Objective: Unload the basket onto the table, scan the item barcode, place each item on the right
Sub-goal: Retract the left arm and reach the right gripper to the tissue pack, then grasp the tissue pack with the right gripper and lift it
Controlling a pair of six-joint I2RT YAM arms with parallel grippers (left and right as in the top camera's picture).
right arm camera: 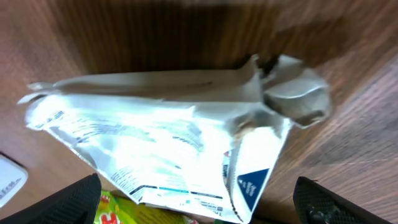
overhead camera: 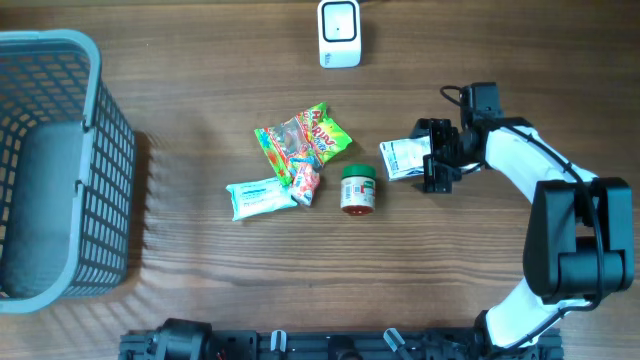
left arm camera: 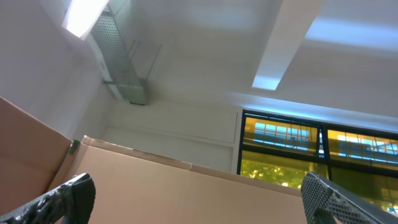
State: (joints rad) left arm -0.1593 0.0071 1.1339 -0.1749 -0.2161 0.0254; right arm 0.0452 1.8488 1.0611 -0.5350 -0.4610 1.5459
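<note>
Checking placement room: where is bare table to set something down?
Bare wood between basket and blue packet, along the front edge below the jar, and between basket and scanner. Crowded at centre: candy bag, jar, and the white packet at the right end effector.

Left side: basket (overhead camera: 110, 150) wall stands tall, blocking low passes
Far edge: scanner (overhead camera: 339, 33) alone, open wood in front of it
Centre: candy bag (overhead camera: 303, 140), blue packet (overhead camera: 262, 197) and jar (overhead camera: 358, 189) crowded together
Right of jar: white pouch (overhead camera: 402, 158) close by, narrow gap only
</note>
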